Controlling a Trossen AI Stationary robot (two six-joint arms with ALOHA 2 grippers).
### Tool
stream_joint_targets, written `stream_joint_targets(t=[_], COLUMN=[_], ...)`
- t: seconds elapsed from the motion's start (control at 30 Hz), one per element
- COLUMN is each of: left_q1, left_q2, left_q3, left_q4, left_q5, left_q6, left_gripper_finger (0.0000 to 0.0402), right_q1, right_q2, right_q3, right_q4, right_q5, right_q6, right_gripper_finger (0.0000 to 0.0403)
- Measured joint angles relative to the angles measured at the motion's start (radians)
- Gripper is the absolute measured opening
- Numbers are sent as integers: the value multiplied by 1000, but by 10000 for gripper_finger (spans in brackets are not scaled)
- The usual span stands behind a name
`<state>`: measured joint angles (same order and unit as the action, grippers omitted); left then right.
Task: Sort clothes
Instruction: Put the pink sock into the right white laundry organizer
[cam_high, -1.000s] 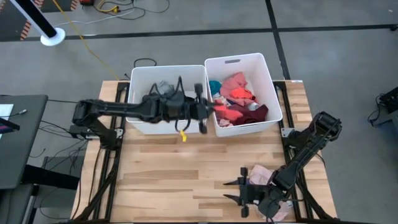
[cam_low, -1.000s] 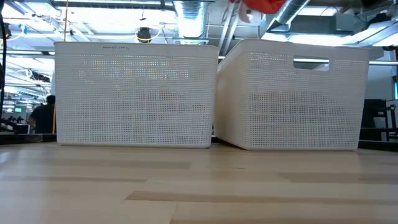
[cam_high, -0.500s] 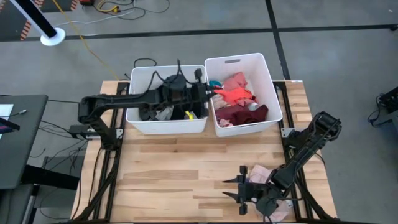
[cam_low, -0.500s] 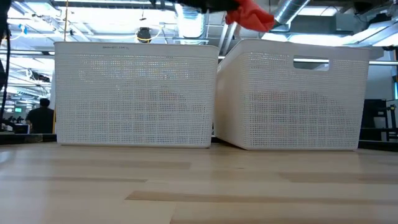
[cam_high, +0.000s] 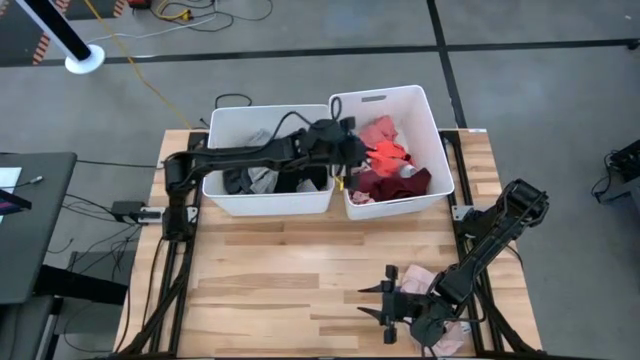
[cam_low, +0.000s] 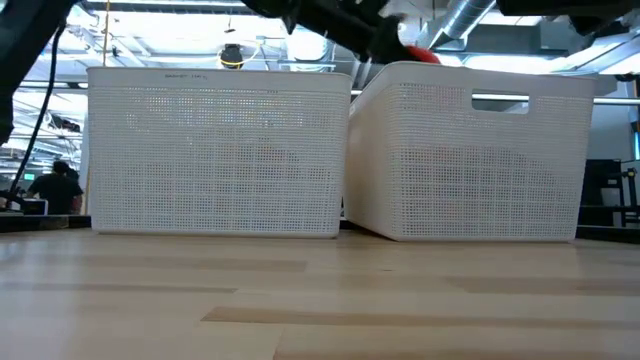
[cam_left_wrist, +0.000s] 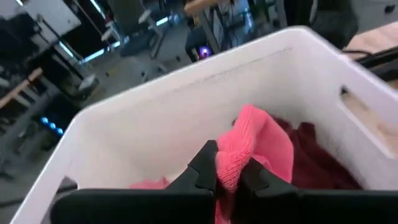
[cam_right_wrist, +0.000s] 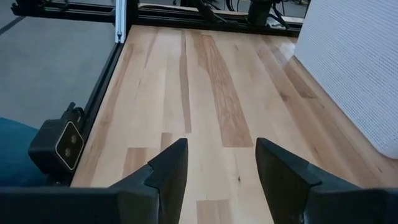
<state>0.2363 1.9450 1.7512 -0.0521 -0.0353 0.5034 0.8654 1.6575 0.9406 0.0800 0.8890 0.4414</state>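
My left gripper (cam_high: 352, 152) reaches from the table's left over the right white bin (cam_high: 432, 120) and is shut on a bright pink knit garment (cam_high: 385, 155), which shows just above the bin's rim in the low view (cam_low: 420, 54). Pink and maroon clothes (cam_high: 395, 183) lie in that bin. Grey and black clothes (cam_high: 250, 180) lie in the left bin (cam_high: 270, 108). My right gripper (cam_high: 385, 305) stands open low over the table near its near right corner, with only bare wood between its fingers (cam_right_wrist: 217, 168). My left gripper pinches a bunched fold of the pink garment (cam_left_wrist: 229, 167) between its two fingers. The fingers come nearly level from the table's left, slanting a little down. The rest of the garment (cam_left_wrist: 264, 140) sticks out past the fingertips over the bin's clothes; whether it touches them I cannot tell.
A pink garment (cam_high: 418, 282) lies on the wood under my right arm. The two bins stand side by side at the table's far edge (cam_low: 220, 150) (cam_low: 480, 160). Bare wood (cam_high: 290, 280) spreads in front of them. A person shows in the room behind (cam_low: 55, 180).
My left gripper, shut on the pink garment, has swung from over the bins' near walls toward the table's far right, over the right bin, and has sunk. The garment has come down from high above the bins to about the right bin's rim.
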Motion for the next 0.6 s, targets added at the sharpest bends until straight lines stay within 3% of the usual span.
stream_joint_targets(t=[0.17,0.43,0.6], left_q1=[25,41,51], left_q2=[23,17,17], left_q3=[45,45,45], left_q4=[-84,-147,-173], left_q5=[8,34,100], left_q6=[-20,-71,-123], left_gripper_finger=[27,141,189], right_q1=[10,12,12], right_q2=[0,0,0], right_q3=[-15,-16,-16], right_q4=[6,3,3], right_q5=[0,0,0], right_q6=[24,30,30], right_gripper_finger=[203,203,203])
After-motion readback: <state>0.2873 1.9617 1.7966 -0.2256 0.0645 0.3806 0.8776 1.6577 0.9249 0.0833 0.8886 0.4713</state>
